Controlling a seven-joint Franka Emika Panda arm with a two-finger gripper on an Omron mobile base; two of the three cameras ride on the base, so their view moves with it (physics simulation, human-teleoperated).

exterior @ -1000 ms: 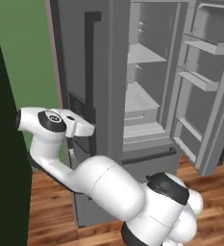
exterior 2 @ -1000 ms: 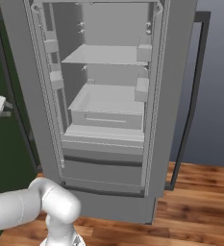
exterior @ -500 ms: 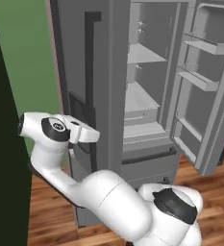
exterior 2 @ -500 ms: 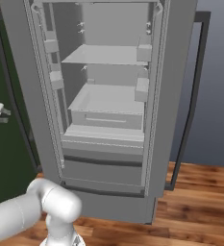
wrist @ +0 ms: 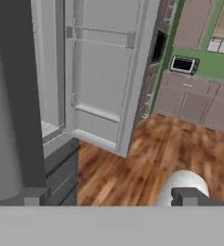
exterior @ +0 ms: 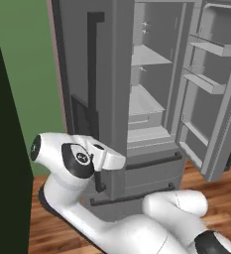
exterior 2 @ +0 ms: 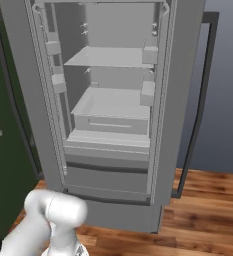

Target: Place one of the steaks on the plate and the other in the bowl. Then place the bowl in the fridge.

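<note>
Your fridge point(exterior 2: 108, 115) stands tall and upright, long axis vertical, with both upper doors swung wide so the interior faces you squarely in the right base view. The right-hand door point(exterior: 213, 99) hangs out toward the wooden floor point(exterior 2: 208, 200), its door bins showing; the left-hand door point(exterior: 89, 94) presents its outer face in the left base view, with the dark bar handle point(exterior: 93, 64) running vertically and the dispenser panel point(exterior: 83, 116) just below mid-height. The doors are presumably held open so that something can be set inside: the shelves point(exterior 2: 110, 57) and the crisper tray point(exterior 2: 110, 107) carry nothing you can see, and the two lower drawers point(exterior 2: 108, 177) are closed. No bowl, plate or steak appears in these views, so you cannot judge from here how the earlier placements stand.

Your end effector point(exterior: 107, 158) sits low, just in front of the left-hand door, near the foot of the handle, and looks to have nothing in its grasp. From the hand view, the two dark finger tips point(wrist: 192, 197) rise far apart at the bottom edge, so read it as fully spread and empty. That camera looks past the open door across the floor toward distant cabinets point(wrist: 195, 96).
</note>
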